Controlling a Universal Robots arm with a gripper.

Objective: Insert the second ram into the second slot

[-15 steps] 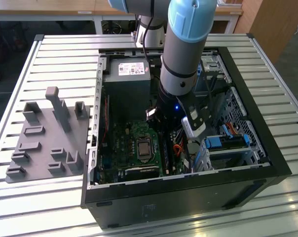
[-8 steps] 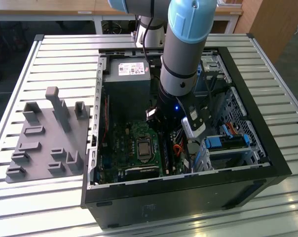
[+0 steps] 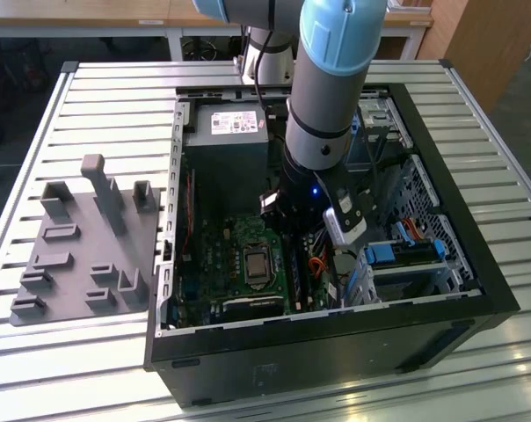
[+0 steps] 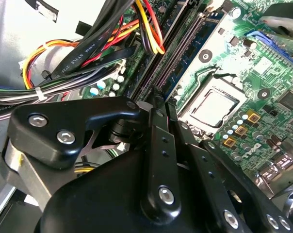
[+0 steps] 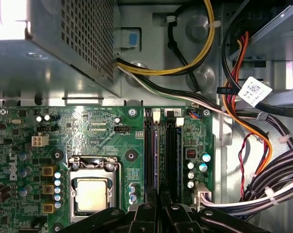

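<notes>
An open computer case (image 3: 336, 360) lies on its side on the slatted metal table (image 3: 107, 97), filling the middle of the table and reaching toward the edge at the exterior view's right. A grey holder tray (image 3: 81, 255) lies beside it, near the table edge at the exterior view's left. The arm (image 3: 327, 97) reaches down into the case from the far edge of the table, over the green motherboard (image 3: 221, 255).

In the first wrist view the gripper (image 5: 159, 196) is closed, its 2 fingers (image 5: 149, 213) drawn together with only a thin seam between them. The tips sit at one end of the row of memory slots. The second ram (image 5: 157, 150) lies lengthwise along one of these slots as a narrow dark-blue strip, and its near end runs right up to the fingertips. I cannot tell whether the fingers pinch its edge or only press against it, nor whether it is fully seated.

The processor socket (image 5: 91, 194) is just beside the slots. The perforated power supply (image 5: 64, 48) stands beyond the board, and bundled cables (image 5: 263, 145) run along the other side of the slots.

In the second wrist view the gripper (image 4: 158, 104) has its closed tips at the slot's end.
</notes>
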